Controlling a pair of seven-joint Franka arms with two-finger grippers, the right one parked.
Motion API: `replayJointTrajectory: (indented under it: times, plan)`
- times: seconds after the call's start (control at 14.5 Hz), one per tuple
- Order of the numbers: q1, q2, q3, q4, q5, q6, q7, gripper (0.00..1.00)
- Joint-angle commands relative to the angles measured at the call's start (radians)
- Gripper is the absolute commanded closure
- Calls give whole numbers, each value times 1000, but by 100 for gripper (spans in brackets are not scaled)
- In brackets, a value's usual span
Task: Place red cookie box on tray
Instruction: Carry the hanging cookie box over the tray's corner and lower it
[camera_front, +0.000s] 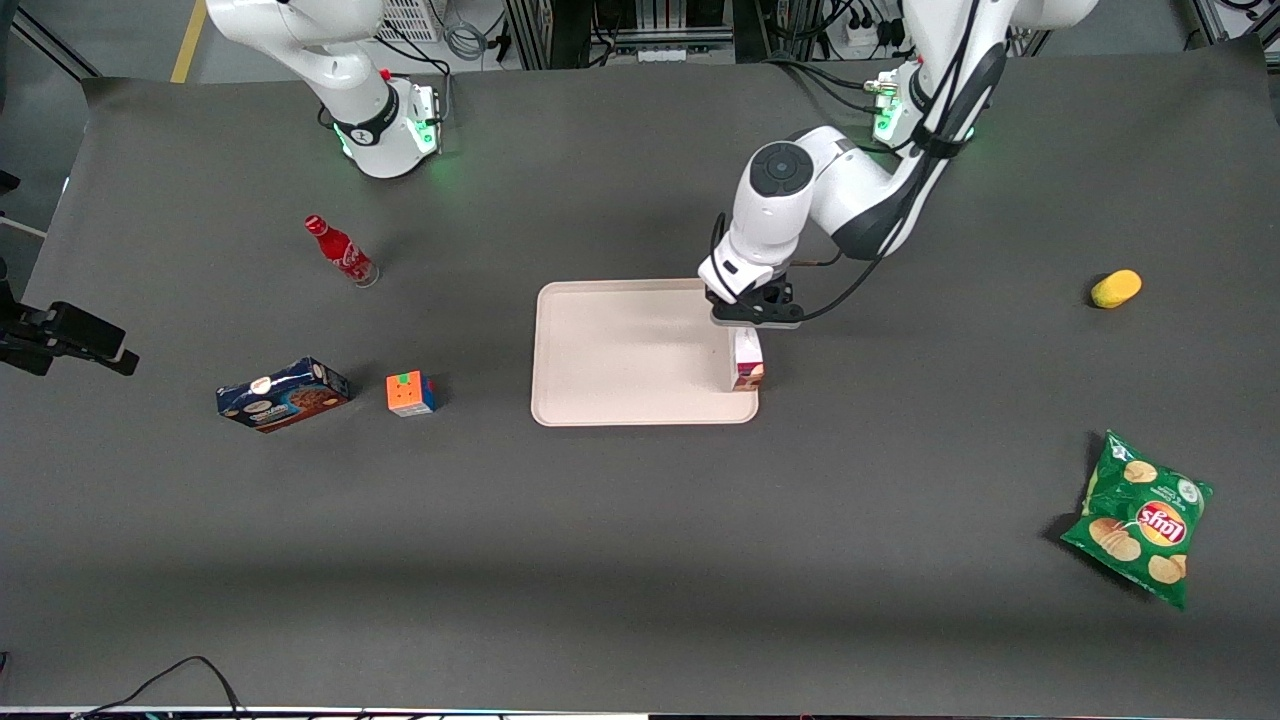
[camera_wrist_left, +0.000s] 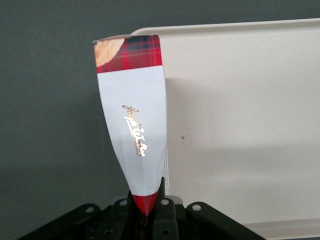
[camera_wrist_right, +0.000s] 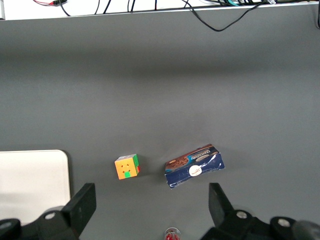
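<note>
Red cookie box upright on end, long axis near vertical, white label panel with gold script facing the wrist camera, tartan band and a cookie picture at the lower end. Upper end pinched in the left arm's gripper, black fingers closed tight on the red tip of the carton. Lower end at the tray corner nearest the front camera, on the edge toward the working arm's end; seen from the wrist, roughly over the rim there, part above the tray and part above the table; no telling whether touching or just above. Rest of the pale pinkish-beige tray bare, lying about mid-table, one rounded corner also visible from the parked wrist. Toward the parked arm's end of the dark grey table: a Rubik's cube near the tray, a blue cookie box lying just beside the cube and farther out, and a red soda bottle farther from the front camera than both. Toward the working arm's end, well apart from the tray: a small yellow lemon-like item, and nearer the front camera a green Lay's chip bag lying flat.
</note>
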Motion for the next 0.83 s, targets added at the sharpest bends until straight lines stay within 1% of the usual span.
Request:
replayJointTrajectory:
  times: [0.0, 0.41, 0.76]
  plan:
    - [-28, 42, 9, 3, 115, 53, -134, 100]
    - [-30, 64, 18, 31, 121, 59, -148, 100]
    - [-30, 93, 24, 57, 147, 59, -148, 100]
